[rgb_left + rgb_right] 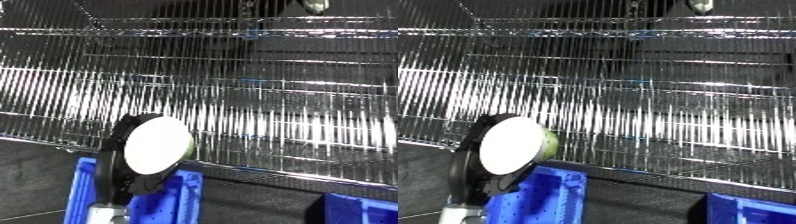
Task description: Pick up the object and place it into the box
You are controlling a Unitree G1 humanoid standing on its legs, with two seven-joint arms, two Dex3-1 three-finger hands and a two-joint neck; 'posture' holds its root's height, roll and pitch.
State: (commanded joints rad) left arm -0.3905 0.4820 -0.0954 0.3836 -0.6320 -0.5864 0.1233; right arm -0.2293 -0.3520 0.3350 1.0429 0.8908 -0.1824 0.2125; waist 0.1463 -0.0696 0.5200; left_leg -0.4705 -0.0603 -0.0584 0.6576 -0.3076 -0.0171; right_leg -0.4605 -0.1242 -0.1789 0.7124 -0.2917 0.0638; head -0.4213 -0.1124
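My left hand (118, 162) rises from the lower left, its black fingers curled behind and around a round white object (158, 145) with a pale green rim (551, 142). The object's flat white face is turned toward the camera. It is held just above the blue bin (185, 196), whose perforated walls show on both sides of the wrist. The silver forearm (107, 215) enters at the bottom edge. How the fingers sit on the object's back is hidden. My right hand shows in no view.
A shiny wire shelf (266, 100) fills the upper and middle picture, its front edge running just behind the bin. A second blue bin (758, 211) shows at the lower right corner. Dark floor lies between the two bins.
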